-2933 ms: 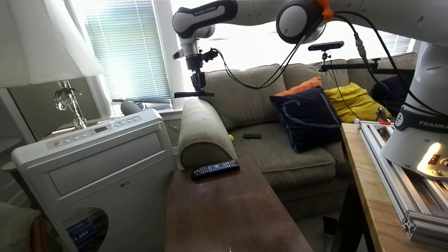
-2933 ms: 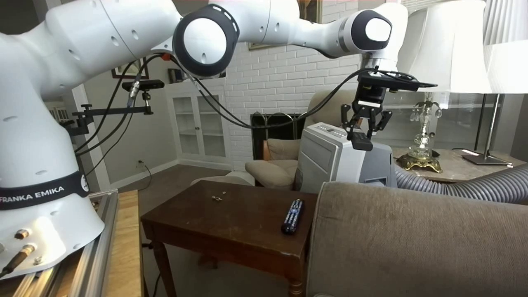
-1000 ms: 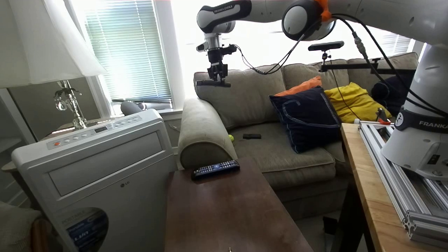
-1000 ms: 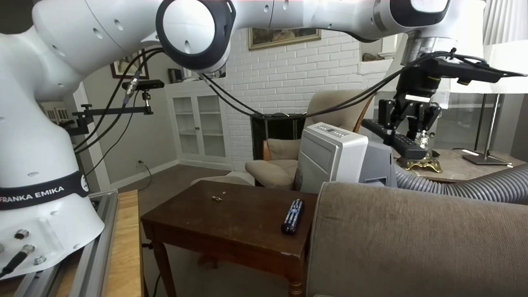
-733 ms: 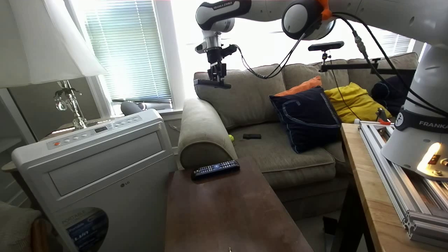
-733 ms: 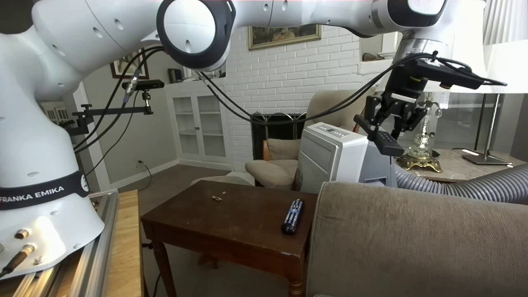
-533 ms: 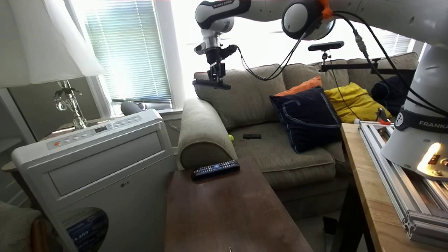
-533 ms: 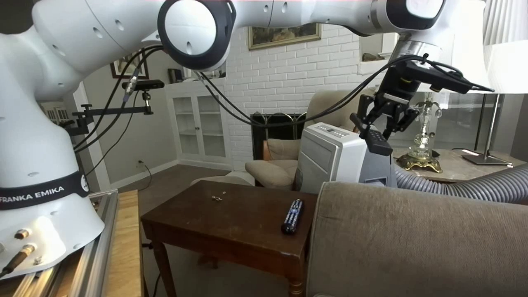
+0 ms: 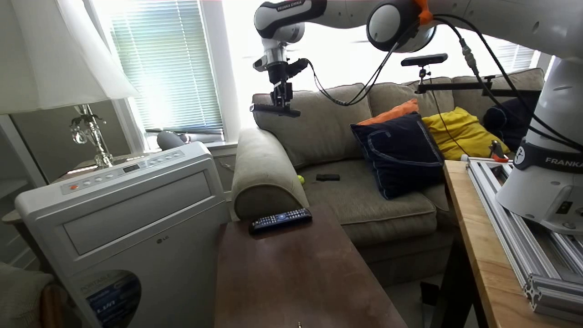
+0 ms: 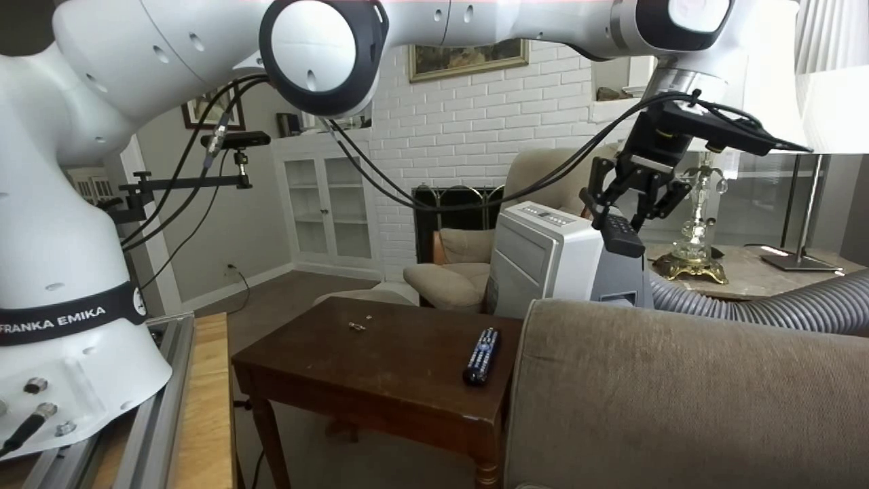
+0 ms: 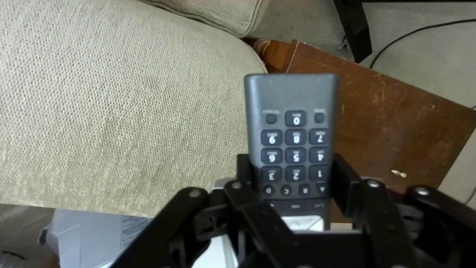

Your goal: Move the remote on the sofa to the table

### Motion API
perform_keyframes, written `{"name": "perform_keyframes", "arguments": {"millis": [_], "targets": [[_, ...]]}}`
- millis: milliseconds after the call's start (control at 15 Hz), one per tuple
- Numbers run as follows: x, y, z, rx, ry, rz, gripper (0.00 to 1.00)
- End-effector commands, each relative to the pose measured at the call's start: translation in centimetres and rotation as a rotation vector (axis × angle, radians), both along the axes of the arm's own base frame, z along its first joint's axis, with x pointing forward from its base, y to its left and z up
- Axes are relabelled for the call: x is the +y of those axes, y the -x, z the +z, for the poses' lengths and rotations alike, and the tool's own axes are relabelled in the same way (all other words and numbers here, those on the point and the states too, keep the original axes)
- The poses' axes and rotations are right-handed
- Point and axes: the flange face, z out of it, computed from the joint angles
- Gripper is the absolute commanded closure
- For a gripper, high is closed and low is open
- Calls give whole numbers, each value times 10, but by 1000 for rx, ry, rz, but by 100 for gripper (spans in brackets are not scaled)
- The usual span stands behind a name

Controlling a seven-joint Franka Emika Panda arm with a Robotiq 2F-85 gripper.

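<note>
We see the hand (image 11: 292, 175) gripping the remote (image 11: 292, 143) by both long sides, in the air. Since the earliest frames it has shifted, in an exterior view, away from the blinds (image 9: 164, 64) to hang mostly in front of the back of the sofa (image 9: 314, 123), the remote now more aslant; over the last half-second it barely moves. In the wrist view the sofa shows beyond it on the left, the bench (image 11: 394, 123) on the right. On the bench a second remote (image 10: 481, 356) with bluish buttons lies unmoved. We find a dark flat object (image 9: 328, 177) unmoved on the sofa.
</note>
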Motion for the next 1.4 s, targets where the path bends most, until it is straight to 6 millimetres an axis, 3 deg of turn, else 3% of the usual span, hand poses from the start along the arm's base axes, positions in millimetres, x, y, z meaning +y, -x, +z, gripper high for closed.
{"name": "perform_keyframes", "arguments": {"millis": [0, 200, 533, 1200, 1267, 1333], "targets": [[-16, 1, 22, -30, -1, -188, 72], [-34, 6, 50, -63, 2, -308, 72], [-45, 18, 89, -108, -3, -231, 72], [-18, 42, 156, -139, -89, 227, 72], [-22, 34, 136, -126, -58, 163, 47], [-20, 36, 143, -129, -63, 184, 47]]}}
